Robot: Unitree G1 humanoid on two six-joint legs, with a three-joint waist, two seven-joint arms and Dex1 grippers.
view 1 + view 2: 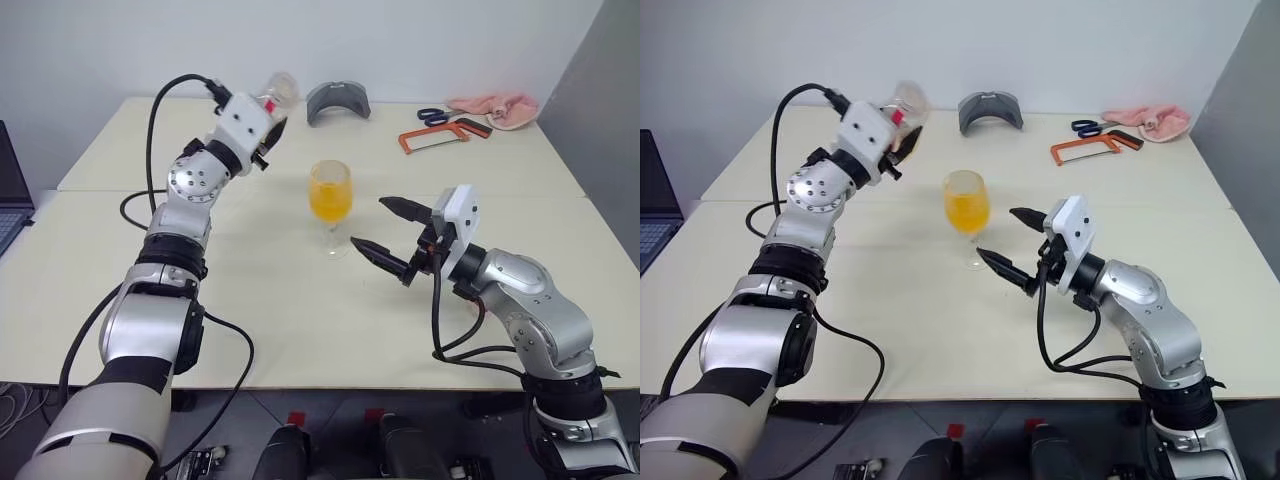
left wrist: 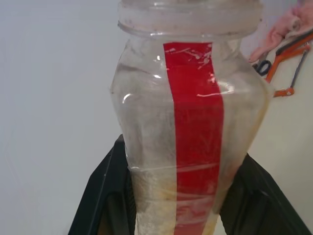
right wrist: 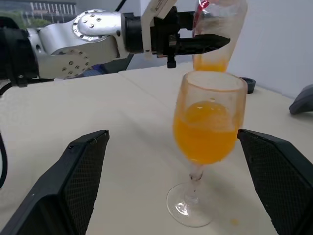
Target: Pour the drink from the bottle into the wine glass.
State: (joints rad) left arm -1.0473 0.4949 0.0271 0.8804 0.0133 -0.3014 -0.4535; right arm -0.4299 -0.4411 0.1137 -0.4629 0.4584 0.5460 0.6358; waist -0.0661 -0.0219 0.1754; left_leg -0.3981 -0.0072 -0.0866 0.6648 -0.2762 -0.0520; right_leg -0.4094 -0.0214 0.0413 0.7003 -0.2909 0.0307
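Note:
The wine glass (image 1: pixel 330 196) stands upright on the pale table (image 1: pixel 300 320), its bowl about half full of the orange drink (image 3: pixel 204 137). My left gripper (image 1: pixel 270 118) is raised behind and to the left of the glass and is shut on the bottle (image 1: pixel 279 92). The clear bottle (image 2: pixel 190 127) has a red stripe, and only a little drink (image 3: pixel 211 62) is left at its base. My right gripper (image 1: pixel 368 222) hovers open just right of the glass, its fingers (image 3: pixel 80 181) apart and pointing toward the bowl without touching it.
At the table's far edge lie a grey curved piece (image 1: pixel 338 101), blue-handled scissors (image 1: pixel 433 116), an orange hacksaw (image 1: pixel 445 135) and a pink cloth (image 1: pixel 495 108). A laptop (image 1: pixel 10 200) sits at the far left. A black cable (image 1: pixel 135 205) trails beside my left arm.

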